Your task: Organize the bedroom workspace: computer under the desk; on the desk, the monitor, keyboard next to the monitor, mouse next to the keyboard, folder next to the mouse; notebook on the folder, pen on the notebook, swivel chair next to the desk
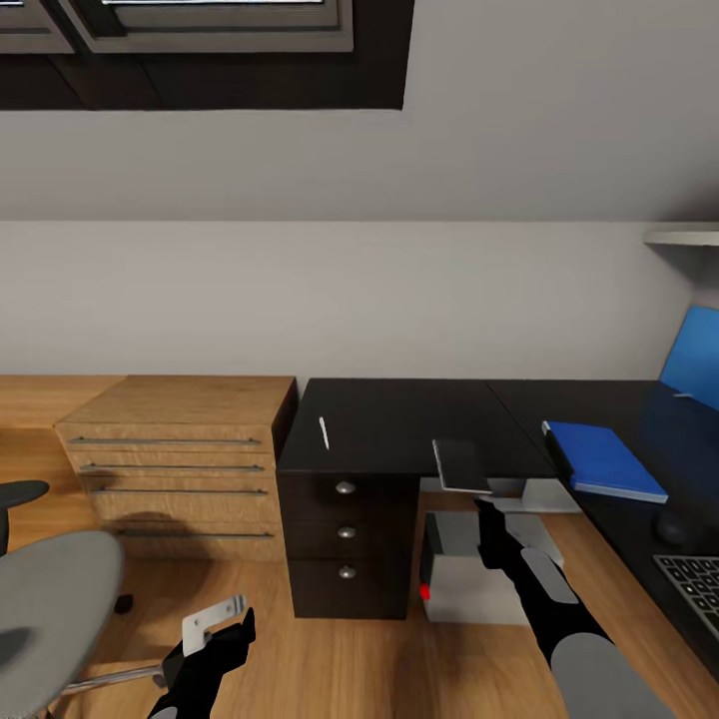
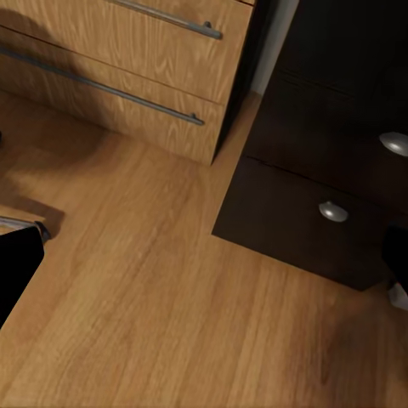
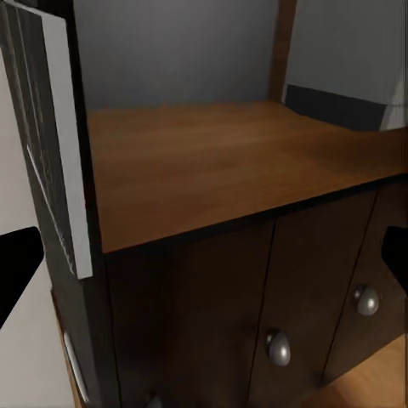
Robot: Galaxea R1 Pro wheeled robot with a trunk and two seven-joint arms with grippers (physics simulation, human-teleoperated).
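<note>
Notebook (image 1: 461, 463) on black desk (image 1: 399, 419); pen (image 1: 324, 432) there; both tools (image 1: 215, 624) open.

A: What is carried by the dark desk (image 1: 399, 424)?

B: A white pen (image 1: 324, 432) and notebook at centre; a blue folder (image 1: 605, 459), mouse (image 1: 682, 526) and keyboard (image 1: 695, 582) at right.

A: And the wooden floor (image 1: 340, 659)?

B: The computer (image 1: 474, 574), beneath the desk.

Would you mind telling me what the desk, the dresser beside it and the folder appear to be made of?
Desk: dark, matte wood or laminate; faint grain on its drawer fronts, round metal knobs. Dresser: light wood veneer with clear grain and metal bar handles. Folder: smooth blue cover, probably plastic or card; the render leaves it open.
</note>
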